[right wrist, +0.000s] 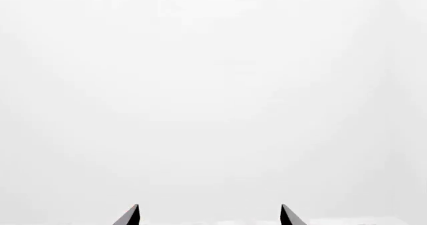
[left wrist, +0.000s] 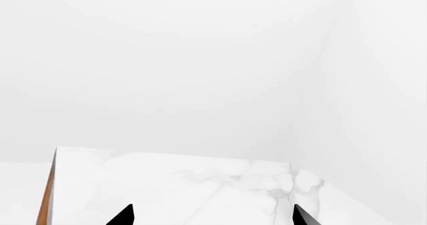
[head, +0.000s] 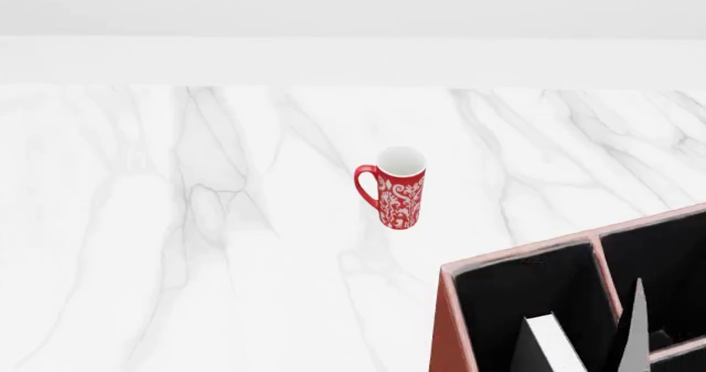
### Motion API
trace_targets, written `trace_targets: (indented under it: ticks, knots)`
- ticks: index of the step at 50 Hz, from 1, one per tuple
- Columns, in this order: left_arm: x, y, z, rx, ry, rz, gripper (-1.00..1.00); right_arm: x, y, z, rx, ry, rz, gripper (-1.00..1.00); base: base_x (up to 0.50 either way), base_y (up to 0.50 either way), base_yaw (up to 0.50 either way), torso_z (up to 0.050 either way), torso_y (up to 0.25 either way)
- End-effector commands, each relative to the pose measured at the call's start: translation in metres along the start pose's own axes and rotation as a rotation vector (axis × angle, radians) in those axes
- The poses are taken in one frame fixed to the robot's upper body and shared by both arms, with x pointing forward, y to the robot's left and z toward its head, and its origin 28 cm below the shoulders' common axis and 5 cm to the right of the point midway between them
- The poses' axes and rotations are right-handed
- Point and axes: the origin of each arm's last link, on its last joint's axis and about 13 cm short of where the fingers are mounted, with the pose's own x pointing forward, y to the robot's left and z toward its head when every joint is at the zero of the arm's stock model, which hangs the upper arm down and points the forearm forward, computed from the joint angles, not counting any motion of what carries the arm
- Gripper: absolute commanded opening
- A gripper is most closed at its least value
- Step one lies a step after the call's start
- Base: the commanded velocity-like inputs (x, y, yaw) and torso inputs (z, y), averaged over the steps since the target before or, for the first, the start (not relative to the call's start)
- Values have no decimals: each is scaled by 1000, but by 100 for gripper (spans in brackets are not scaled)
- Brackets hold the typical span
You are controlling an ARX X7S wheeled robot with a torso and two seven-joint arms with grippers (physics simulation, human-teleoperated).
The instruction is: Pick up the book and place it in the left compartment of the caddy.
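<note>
Left tool: its two black fingertips stand wide apart with nothing between them, over a white marble tabletop whose corner and orange-brown side edge show in the left wrist view. Beyond it there is only pale wall.

Right tool: its two dark fingertips are likewise spread apart and empty, facing a blank white background, with only a thin strip of pale surface at the picture's lower edge.

Only the tip of one tool shows in the head view.

In the head view the caddy sits at the near right of the tabletop, reddish-brown with pale pinkish edges and black inside, cut off by the picture's lower and right borders. A divider splits what is visible into sections. In the left compartment, the book shows as a white strip of page edges with a dark face beside it, rising from the lower border and leaning at a slant, its long axis running up and slightly leftward. Only its upper part is in view, so how it rests at the bottom cannot be told.

A red patterned mug stands upright near the middle of the tabletop, handle to the left, well apart from the caddy.
</note>
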Motion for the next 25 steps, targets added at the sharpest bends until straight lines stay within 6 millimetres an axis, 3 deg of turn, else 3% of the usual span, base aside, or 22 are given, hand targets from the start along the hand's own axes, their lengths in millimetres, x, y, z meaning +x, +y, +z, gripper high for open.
trace_targets:
  ticks: [1, 8, 16, 25]
  knots:
    - [-7, -1, -2, 3, -7, -105, 100, -9, 4, 51, 35, -179, -6, 100, 0, 0, 0, 0, 0]
    - [-7, -1, -1, -1, -7, -104, 100, -8, 22, 69, 45, -287, -23, 100, 0, 0, 0, 0, 0]
    - [-7, -1, -1, -6, -8, -105, 100, -14, 48, 104, 78, -404, 9, 100, 0, 0, 0, 0, 0]
    - [-7, -1, -1, -9, -10, -106, 100, -9, 49, 113, 116, -485, 52, 100, 0, 0, 0, 0, 0]
